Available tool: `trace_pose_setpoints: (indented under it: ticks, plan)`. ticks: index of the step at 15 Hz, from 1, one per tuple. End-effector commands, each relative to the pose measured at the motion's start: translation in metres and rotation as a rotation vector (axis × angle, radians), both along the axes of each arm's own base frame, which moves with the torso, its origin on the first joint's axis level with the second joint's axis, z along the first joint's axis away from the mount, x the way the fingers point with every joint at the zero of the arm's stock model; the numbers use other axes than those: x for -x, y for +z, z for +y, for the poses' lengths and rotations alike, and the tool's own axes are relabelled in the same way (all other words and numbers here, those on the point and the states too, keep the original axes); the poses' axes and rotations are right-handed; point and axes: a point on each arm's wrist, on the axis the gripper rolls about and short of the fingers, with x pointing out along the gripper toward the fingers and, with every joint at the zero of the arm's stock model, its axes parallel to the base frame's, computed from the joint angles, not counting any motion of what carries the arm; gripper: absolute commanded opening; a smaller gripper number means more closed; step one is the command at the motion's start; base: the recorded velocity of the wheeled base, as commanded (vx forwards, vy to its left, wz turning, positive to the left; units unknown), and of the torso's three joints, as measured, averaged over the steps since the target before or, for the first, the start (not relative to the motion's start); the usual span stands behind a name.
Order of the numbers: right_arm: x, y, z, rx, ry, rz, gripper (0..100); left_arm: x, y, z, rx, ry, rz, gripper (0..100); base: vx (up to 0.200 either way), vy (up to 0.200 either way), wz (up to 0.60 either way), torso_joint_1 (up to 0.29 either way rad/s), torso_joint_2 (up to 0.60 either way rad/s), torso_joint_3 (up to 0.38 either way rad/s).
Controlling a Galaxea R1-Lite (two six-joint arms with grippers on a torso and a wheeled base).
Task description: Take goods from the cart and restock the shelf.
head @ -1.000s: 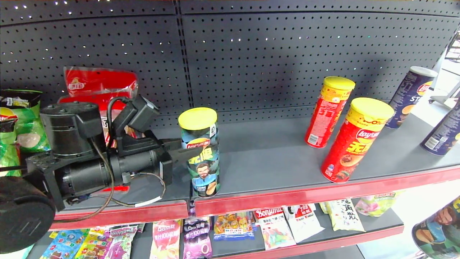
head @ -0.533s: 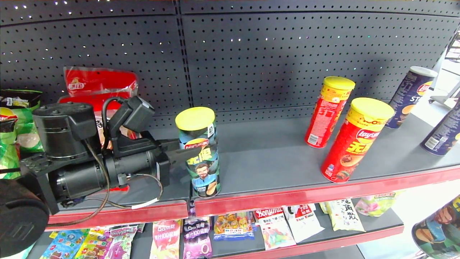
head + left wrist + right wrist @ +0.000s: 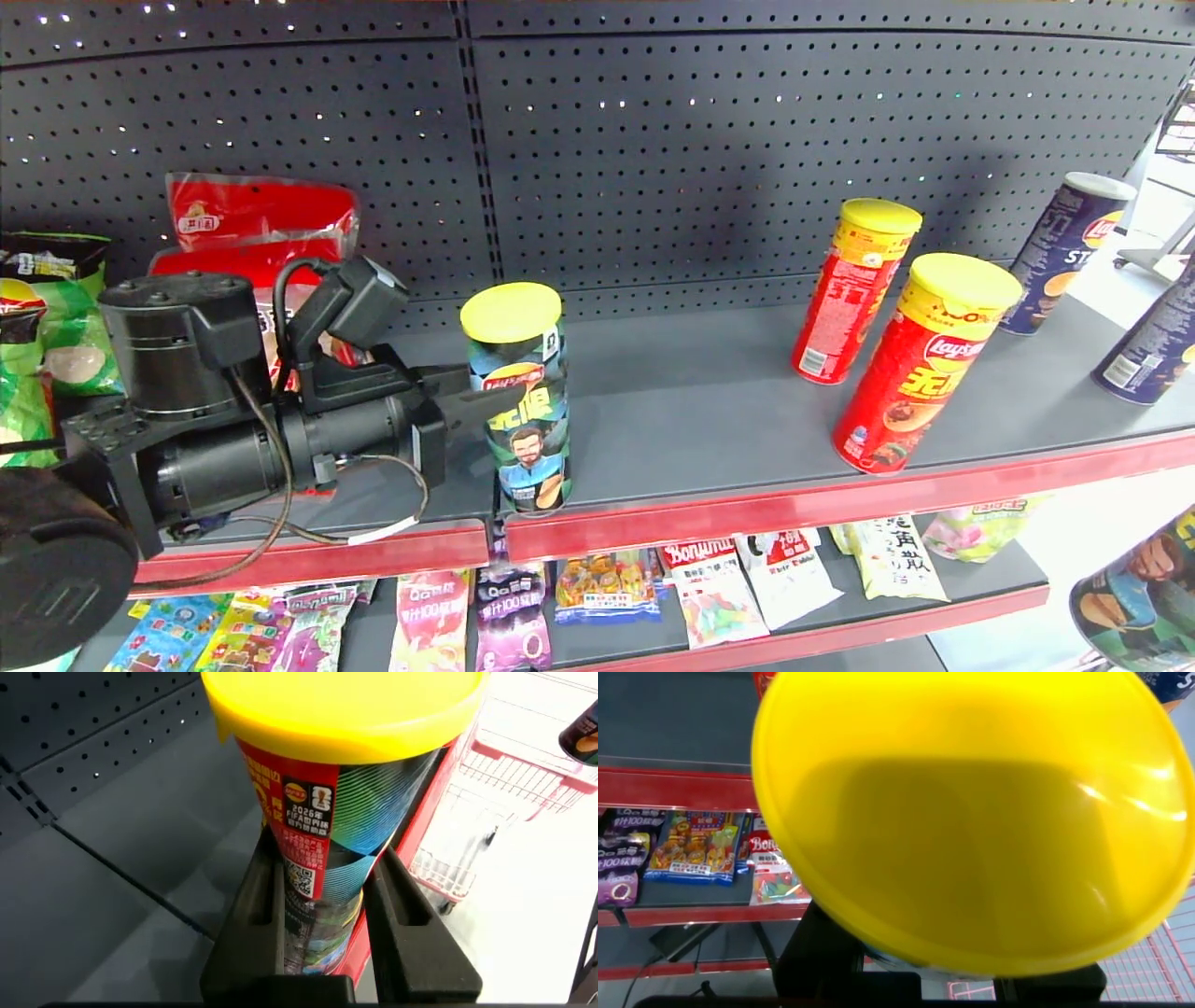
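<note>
The left gripper is starting to open round the can — it stands straight up at the front edge of the shelf, middle-left of the frame. The right gripper holds a second can at the lower right — much farther from the shelf

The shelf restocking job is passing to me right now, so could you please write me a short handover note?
Left gripper: starting to open round the teal can, which is upright at the front edge of the shelf.
Right gripper: shut on the second teal can, held in the air, low and to the right of the shelf.
Done: the first can appears set down but is not yet released.
Left: release it, then shelve the second can.
</note>
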Motion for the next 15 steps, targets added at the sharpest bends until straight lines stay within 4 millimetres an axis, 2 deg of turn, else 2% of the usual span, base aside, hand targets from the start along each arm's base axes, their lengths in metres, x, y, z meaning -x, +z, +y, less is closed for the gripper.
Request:
trace_pose_setpoints:
  ticks: [1,2,7,15]
  plan:
    - [0.0,0.0,0.0,0.001,0.001,0.0,0,-0.001,-0.001,0.0,-0.004,0.003,0.007,0,0.0,0.0,0.0,0.0,0.0,0.0]
    - [0.0,0.0,0.0,0.001,0.001,0.0,0,-0.001,-0.002,0.0,-0.005,0.009,0.008,100,0.0,0.0,0.0,0.0,0.0,0.0]
    - [0.0,0.001,0.0,0.0,0.001,-0.002,0,0.001,0.0,0.001,-0.005,0.021,-0.001,100,0.0,0.0,0.0,0.0,0.0,0.0]
    - [0.0,0.003,0.0,0.001,-0.002,-0.01,0,0.023,-0.009,0.013,-0.015,0.042,-0.002,100,0.0,0.0,0.0,0.0,0.0,0.0]
